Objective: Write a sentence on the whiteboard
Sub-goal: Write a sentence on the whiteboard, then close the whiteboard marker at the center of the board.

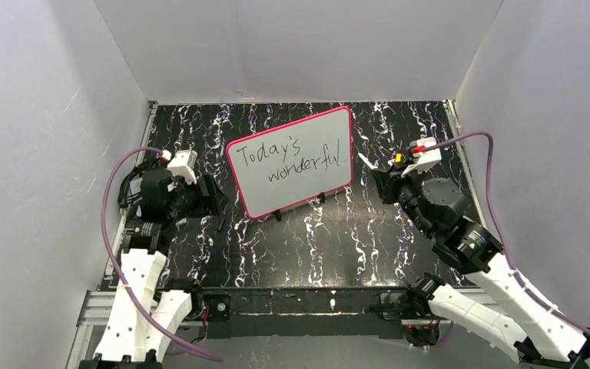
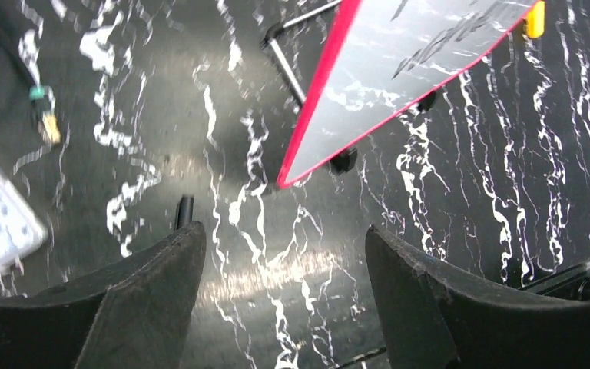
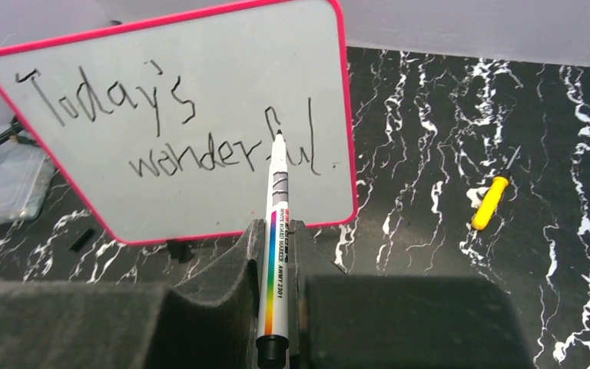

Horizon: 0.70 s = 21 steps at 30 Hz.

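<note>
**Left gripper [image 2: 283, 234] standing open as marker [image 3: 278, 184] is lining up on the final word**

Left gripper fingers are resting spread wide over the black marbled table [image 1: 292, 254], holding nothing. The lower corner of the whiteboard [image 1: 276, 192] is lying just ahead and to their right. Propped on small black feet toward the back of the table, the pink-framed board is showing the sentence [image 3: 192, 161] "Today's wonderful" in two lines of thin black script. To its right, the right gripper [image 3: 276, 227] is pinching the marker, its long axis pointing at the board and its tip aligning with the "f". Whether the tip is touching is unclear. The right arm is looking better placed for any further stroke.
</note>
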### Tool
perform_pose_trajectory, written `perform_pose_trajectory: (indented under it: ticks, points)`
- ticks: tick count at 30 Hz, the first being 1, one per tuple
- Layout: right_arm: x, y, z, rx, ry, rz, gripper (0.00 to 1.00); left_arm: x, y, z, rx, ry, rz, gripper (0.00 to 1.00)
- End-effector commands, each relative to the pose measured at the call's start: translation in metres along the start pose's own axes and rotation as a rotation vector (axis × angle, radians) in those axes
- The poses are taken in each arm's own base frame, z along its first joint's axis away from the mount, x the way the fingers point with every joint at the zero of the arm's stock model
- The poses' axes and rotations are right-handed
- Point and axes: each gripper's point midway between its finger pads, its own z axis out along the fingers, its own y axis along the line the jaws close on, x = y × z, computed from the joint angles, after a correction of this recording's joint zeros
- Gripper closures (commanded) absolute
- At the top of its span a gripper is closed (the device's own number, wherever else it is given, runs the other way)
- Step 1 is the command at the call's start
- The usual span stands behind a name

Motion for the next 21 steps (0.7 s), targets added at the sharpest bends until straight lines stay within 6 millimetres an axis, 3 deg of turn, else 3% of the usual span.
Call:
perform_pose_trajectory:
  ticks: [1,3,10,15,21]
  points:
    - [0.007,0.012,-0.021,-0.088,0.067,0.048,0.99,0.050,0.027,-0.007,-0.197,0.150,-0.207,0.29]
    - [0.012,0.021,-0.024,-0.142,0.081,0.080,0.99,0.054,0.030,-0.003,-0.220,0.191,-0.236,0.35]
    - [0.035,0.043,-0.032,-0.271,0.158,0.119,0.99,0.091,0.054,0.022,-0.318,0.421,-0.291,0.41]
    - [0.038,0.041,-0.037,-0.278,0.146,0.120,0.99,0.104,0.067,0.033,-0.370,0.495,-0.270,0.44]
    - [0.038,0.032,-0.037,-0.240,0.131,0.101,0.99,0.115,0.071,0.049,-0.394,0.562,-0.236,0.49]
